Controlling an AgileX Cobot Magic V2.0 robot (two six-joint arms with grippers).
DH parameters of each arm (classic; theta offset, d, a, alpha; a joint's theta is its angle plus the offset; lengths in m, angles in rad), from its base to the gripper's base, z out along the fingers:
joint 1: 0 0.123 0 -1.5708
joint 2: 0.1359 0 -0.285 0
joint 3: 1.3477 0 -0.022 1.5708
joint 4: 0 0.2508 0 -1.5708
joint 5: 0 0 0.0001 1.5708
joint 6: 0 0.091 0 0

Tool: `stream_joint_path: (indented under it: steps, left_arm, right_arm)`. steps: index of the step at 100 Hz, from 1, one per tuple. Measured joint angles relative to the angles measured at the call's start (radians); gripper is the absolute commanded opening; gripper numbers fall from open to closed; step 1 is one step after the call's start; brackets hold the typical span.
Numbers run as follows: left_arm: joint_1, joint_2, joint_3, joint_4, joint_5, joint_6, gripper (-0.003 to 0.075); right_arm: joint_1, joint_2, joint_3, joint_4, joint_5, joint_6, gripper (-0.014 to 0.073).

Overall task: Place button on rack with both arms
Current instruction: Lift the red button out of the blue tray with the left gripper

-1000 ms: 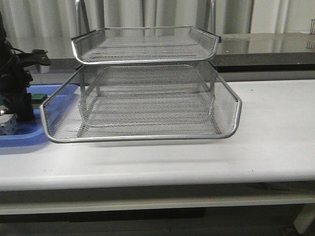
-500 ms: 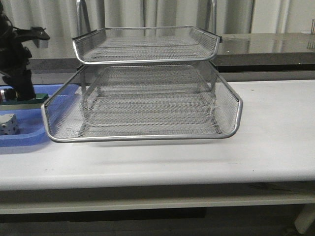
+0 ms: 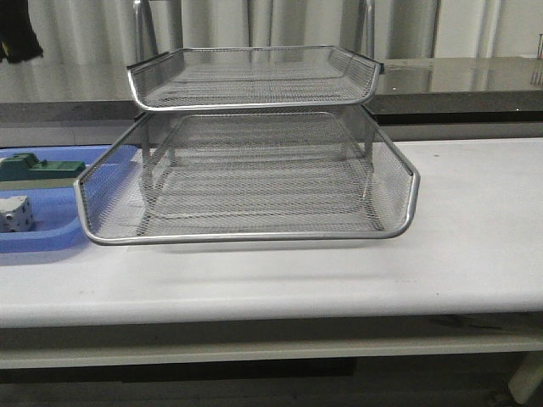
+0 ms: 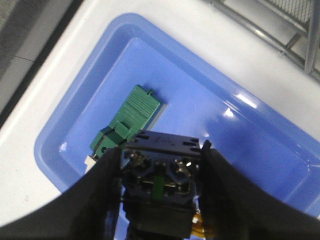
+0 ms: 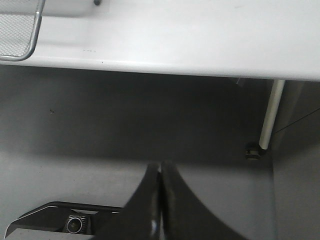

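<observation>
In the left wrist view my left gripper (image 4: pixel 161 150) is shut on the button (image 4: pixel 160 172). I see the button's black body with blue and green terminal parts and a yellow bit; its red head is hidden. The gripper holds it high above the blue tray (image 4: pixel 240 120). In the front view only a dark piece of the left arm (image 3: pixel 17 34) shows at the top left corner. The silver wire-mesh rack (image 3: pixel 254 170) stands mid-table, and its edge shows in the left wrist view (image 4: pixel 280 25). My right gripper (image 5: pixel 160 167) is shut and empty, high and out past the table's front edge.
The flat blue tray (image 3: pixel 34 237) lies left of the rack and holds a green block (image 3: pixel 38 167) and a white block (image 3: pixel 15 214). The green block (image 4: pixel 132 117) lies beneath the held button. A rack corner (image 5: pixel 20 30) and a table leg (image 5: pixel 270 115) show in the right wrist view.
The left arm has risen from the blue tray and has almost left the top left of the front view. The green block it covered now shows. The rack stays put.
</observation>
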Motion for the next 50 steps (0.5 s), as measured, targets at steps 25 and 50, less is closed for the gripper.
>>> stream_joint_path:
  steps: [25,50]
  left_arm:
    - [-0.015,-0.146,0.037,-0.145,0.004,-0.006,-0.0011]
    - [-0.147,-0.261,0.184,-0.158,0.007,-0.006,-0.0011]
  right_arm:
    - [0.0,0.0,0.0,0.0,0.0,0.0,-0.0062]
    - [0.0,0.0,0.0,0.0,0.0,0.0,-0.0062]
